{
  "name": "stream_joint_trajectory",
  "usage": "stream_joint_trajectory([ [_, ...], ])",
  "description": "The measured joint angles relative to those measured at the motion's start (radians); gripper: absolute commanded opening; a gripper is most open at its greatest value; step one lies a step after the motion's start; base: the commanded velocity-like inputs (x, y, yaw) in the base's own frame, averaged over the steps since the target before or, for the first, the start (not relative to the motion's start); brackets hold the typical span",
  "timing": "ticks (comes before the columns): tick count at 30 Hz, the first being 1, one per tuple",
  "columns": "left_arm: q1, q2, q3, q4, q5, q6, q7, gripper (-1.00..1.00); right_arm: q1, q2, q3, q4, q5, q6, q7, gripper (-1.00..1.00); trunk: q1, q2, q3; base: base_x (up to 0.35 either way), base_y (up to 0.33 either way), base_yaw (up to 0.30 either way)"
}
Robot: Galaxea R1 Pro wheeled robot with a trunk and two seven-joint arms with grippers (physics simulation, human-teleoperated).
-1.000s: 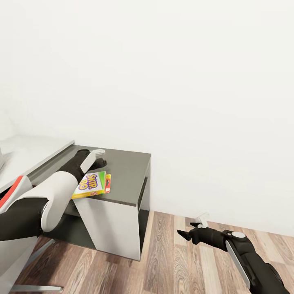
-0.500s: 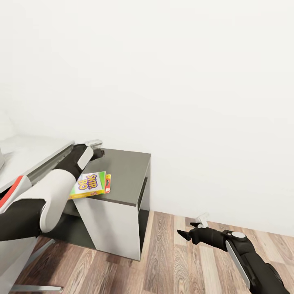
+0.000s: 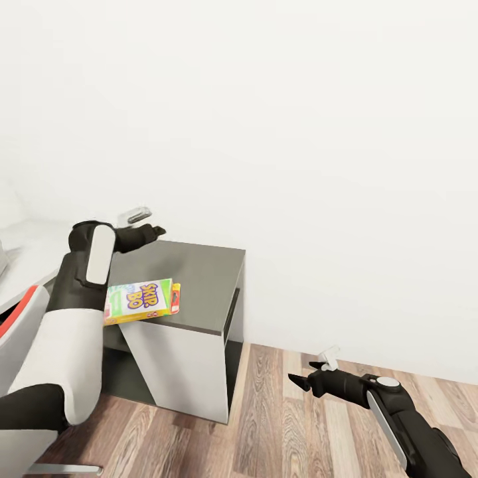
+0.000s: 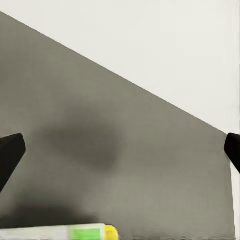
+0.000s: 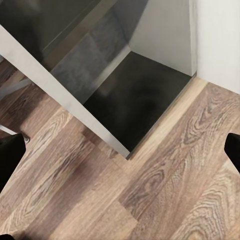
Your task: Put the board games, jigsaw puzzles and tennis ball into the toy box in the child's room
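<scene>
A yellow-green board game (image 3: 141, 301) printed with big letters lies flat on the lower dark-grey counter (image 3: 199, 279), near its front edge and partly hidden by the left forearm. In the left wrist view its thin edge (image 4: 60, 232) shows on the grey top. The left pincer (image 3: 149, 232) hangs above the back part of that counter, clear of the box, its fingers wide apart with nothing between them. The right pincer (image 3: 307, 378) sits low over the wood-plank floor (image 3: 279, 425), well apart from the counter; its fingers are spread too and hold nothing.

The step in hand looks like collecting this game for the toy box, though whether the arm is approaching or backing off is hard to judge. The next move calls for bringing the left pincer down at the box's overhanging front edge, since a thin flat box offers little else to pinch.
</scene>
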Motion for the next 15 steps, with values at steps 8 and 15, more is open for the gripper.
stream_joint_trajectory([
  [8, 0.181, 0.006, 0.007, -0.227, 0.185, 0.024, -0.006, 1.0, 0.0, 0.0, 0.0, -0.001, 0.0, 0.0, 0.001, 1.0, 0.0, 0.0, 0.0, 0.0, 0.0, 0.0],
  [15, 0.273, 0.007, 0.007, -0.272, 0.277, 0.024, -0.007, 1.0, 0.0, 0.0, 0.0, -0.001, -0.002, -0.001, 0.001, 1.0, 0.0, 0.0, 0.0, 0.0, 0.0, 0.0],
])
